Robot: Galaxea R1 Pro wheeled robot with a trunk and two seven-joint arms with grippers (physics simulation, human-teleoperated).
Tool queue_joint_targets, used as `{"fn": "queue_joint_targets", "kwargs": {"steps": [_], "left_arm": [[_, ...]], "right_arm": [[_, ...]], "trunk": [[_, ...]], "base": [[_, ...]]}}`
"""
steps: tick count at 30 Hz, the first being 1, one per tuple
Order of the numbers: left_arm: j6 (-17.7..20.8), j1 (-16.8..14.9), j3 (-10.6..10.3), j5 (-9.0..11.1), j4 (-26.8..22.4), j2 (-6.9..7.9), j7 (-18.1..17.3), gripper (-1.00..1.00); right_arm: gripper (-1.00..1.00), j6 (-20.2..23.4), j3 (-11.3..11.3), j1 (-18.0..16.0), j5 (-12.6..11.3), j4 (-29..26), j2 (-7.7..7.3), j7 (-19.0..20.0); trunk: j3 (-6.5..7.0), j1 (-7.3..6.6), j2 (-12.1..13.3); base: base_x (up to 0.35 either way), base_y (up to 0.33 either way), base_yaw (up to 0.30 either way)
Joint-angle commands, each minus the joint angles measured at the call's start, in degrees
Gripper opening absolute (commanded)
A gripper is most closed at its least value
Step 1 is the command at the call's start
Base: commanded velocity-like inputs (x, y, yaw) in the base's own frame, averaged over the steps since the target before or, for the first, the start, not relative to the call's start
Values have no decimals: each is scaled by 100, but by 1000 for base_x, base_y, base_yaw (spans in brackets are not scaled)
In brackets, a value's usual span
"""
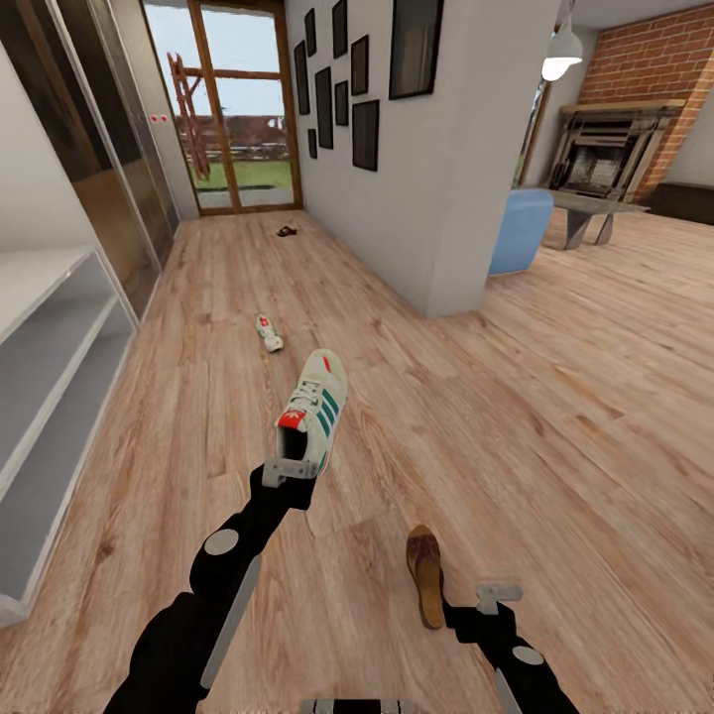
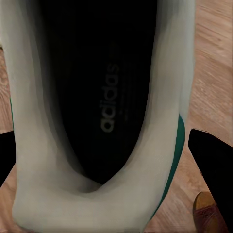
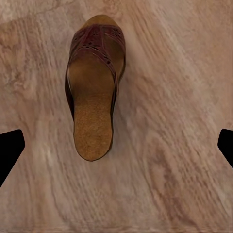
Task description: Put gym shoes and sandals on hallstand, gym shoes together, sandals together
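Observation:
My left gripper (image 1: 290, 468) is shut on the heel of a white gym shoe (image 1: 313, 409) with green stripes, held above the corridor floor (image 1: 555, 416). In the left wrist view the shoe's dark inside (image 2: 97, 97) sits between the black fingers (image 2: 213, 167). The second gym shoe (image 1: 269, 333) lies on the floor farther ahead. A brown sandal (image 1: 426, 575) lies just in front of my right gripper (image 1: 496, 598), which is open with nothing in it. The right wrist view has this sandal (image 3: 94, 87) beyond the spread fingertips (image 3: 9, 150). Another sandal (image 1: 287, 231) lies far down the corridor. The white hallstand (image 1: 59, 397) stands at the left.
A white wall corner (image 1: 446, 198) juts out at the right of the corridor, with a blue seat (image 1: 521, 230) behind it. Glass doors (image 1: 233, 109) close the far end. Mirrored sliding doors (image 1: 109, 159) line the left wall past the hallstand.

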Motion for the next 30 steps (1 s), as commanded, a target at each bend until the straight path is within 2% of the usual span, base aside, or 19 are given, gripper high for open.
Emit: {"fn": "queue_joint_targets", "kwargs": {"steps": [1,4,8,16,26,30], "left_arm": [[31,-1,-1,2,-8,-2,0,-100],[30,-2,-4,2,-8,-4,0,-100],[29,-2,-1,2,-8,-5,0,-100],[34,-3,-5,2,-8,-5,0,-100],[36,-3,-5,2,-8,-5,0,-100],[36,-3,-5,2,-8,-5,0,-100]], "right_arm": [[100,-64,2,-1,6,88,0,5],[100,-585,9,-1,34,624,0,6],[100,-734,12,-1,45,788,0,6],[100,-759,2,-1,51,800,0,1],[100,-759,-5,-1,51,749,-8,-8],[100,-759,-5,-1,51,741,-9,2]], "trunk": [[-37,1,-4],[-130,9,-8],[-255,19,-13],[-299,22,-15],[-584,47,-28],[-621,47,-28]], "base": [[0,0,0],[0,0,0],[0,0,0],[0,0,0],[0,0,0],[0,0,0]]}}
